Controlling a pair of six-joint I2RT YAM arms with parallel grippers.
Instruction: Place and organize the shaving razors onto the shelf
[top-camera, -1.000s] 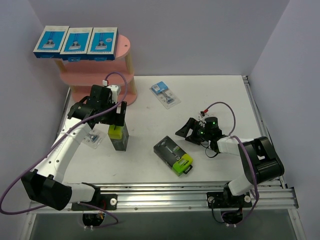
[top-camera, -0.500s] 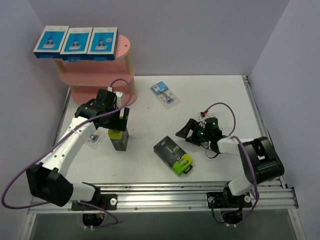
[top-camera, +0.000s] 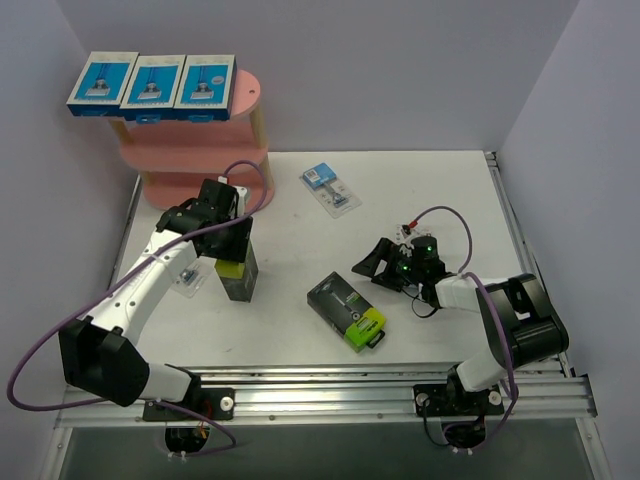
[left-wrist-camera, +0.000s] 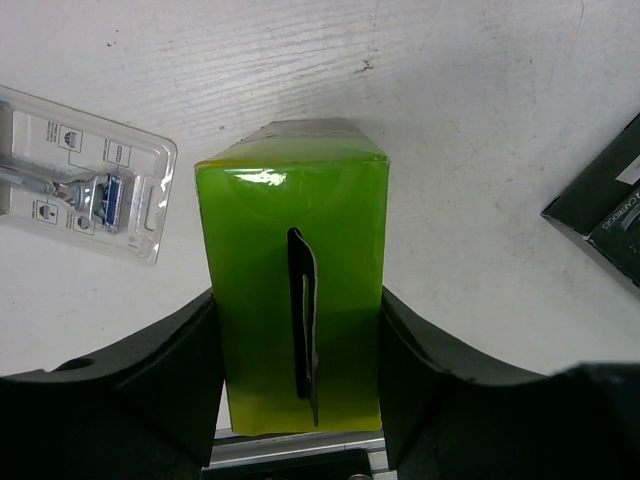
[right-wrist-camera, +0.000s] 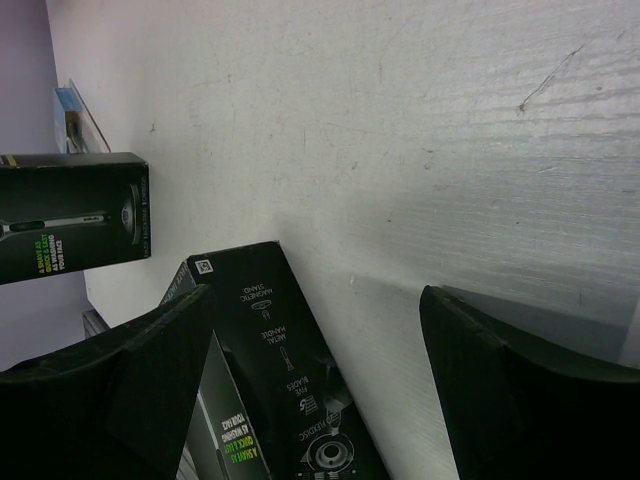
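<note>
A black razor box stands upright on the table (top-camera: 400, 200), its lime-green end (left-wrist-camera: 290, 220) facing up. My left gripper (top-camera: 229, 243) (left-wrist-camera: 297, 300) is above it, a finger pressed against each side of the green end. A second black box with a lime-green end (top-camera: 346, 311) (right-wrist-camera: 285, 390) lies flat mid-table. My right gripper (top-camera: 371, 264) (right-wrist-camera: 315, 295) is open and empty just right of it, low over the table. Three blue-and-white boxes (top-camera: 152, 84) sit on the top board of the pink shelf (top-camera: 200, 152).
One clear blister pack (top-camera: 331, 188) lies at the back centre. Another (top-camera: 185, 279) (left-wrist-camera: 85, 185) lies just left of the upright box, under my left arm. The shelf stands at the back left corner. The upright box also shows in the right wrist view (right-wrist-camera: 75, 215).
My left gripper has moved down over the upright box, and its fingers now grip the green end. The right arm has not moved.
</note>
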